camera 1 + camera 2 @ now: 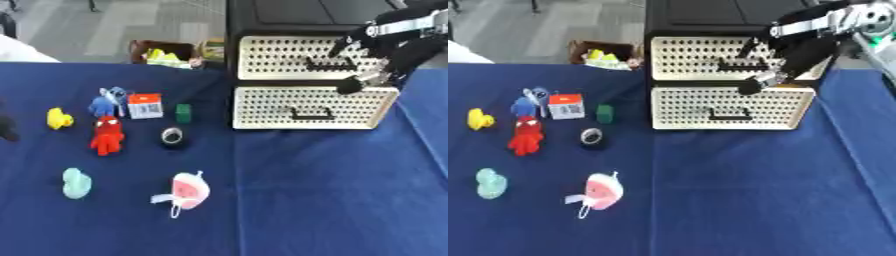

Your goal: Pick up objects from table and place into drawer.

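In the upper right of the frame the right hand [794, 52] reaches down in front of the drawer unit [311, 85], its fingers curled at the handle of the upper drawer [306, 57]; whether they actually close round the handle cannot be told. One dark fingertip hangs at the top edge of the lower drawer [311, 107], which juts slightly forward.

Both drawer fronts are white and perforated, set in a black cabinet on the blue table [306, 200].

The things to be picked up lie well apart from the hand, on the left half of the frame: a green block [183, 113], an orange-and-white box [145, 105], a blue figure [105, 103], a red figure [108, 136], a yellow duck [59, 119], a dark ring-shaped thing [172, 136], a pale mint toy [76, 183] and a pink-and-white toy [187, 191] lower down.
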{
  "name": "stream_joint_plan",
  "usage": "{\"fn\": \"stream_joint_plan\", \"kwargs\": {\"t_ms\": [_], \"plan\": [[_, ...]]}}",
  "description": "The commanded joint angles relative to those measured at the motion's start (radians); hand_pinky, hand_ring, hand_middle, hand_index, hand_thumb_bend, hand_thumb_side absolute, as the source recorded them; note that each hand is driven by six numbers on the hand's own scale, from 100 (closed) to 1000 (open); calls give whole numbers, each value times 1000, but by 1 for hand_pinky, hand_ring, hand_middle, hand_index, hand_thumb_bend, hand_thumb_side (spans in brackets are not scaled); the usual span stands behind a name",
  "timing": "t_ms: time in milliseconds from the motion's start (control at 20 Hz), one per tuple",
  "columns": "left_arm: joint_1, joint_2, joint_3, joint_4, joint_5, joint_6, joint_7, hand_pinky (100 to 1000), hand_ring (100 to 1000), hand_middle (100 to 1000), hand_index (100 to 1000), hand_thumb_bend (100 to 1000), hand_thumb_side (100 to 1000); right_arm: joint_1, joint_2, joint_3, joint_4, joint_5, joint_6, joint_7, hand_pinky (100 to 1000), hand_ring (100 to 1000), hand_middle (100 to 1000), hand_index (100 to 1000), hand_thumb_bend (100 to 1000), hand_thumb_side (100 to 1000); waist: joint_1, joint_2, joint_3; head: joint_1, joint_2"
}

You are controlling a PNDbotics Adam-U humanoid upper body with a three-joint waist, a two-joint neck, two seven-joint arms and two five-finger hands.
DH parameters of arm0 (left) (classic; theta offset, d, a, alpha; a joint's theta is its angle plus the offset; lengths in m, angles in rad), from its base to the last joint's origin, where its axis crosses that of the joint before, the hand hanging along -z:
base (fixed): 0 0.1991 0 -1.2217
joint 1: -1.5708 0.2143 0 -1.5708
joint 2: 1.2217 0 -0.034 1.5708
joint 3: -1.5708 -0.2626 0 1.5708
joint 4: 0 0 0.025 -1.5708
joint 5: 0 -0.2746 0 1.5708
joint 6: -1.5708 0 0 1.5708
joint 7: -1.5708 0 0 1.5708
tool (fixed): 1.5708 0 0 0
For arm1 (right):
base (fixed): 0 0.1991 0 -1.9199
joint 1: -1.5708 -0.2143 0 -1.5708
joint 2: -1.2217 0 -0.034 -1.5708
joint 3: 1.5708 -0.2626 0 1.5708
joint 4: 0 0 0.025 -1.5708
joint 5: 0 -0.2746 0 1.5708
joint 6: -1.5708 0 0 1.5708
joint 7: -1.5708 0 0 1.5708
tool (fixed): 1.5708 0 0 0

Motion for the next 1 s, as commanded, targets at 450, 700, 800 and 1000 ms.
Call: {"fn": "stream_joint_plan", "kwargs": {"t_ms": [450,700,800,1000], "plan": [[-14,7,0,-19,5,2,-1,424,514,571,818,100,1000,-23,-9,25,52,52,14,-1,100,100,100,928,608,777,-3,-9,5,-4,-13],[-16,8,1,-19,11,5,-1,424,514,571,816,100,1000,-16,-10,42,47,47,12,-1,100,100,100,923,605,779,-5,-7,7,-5,-15],[-16,8,1,-19,11,6,-2,424,514,571,816,100,1000,-14,-12,52,38,36,11,-1,100,100,100,910,621,786,-6,-7,7,-5,-16],[-18,8,1,-19,12,7,-3,424,515,571,816,100,999,-11,-14,70,13,3,17,-1,100,100,100,884,601,790,-7,-8,7,-6,-17]]}}
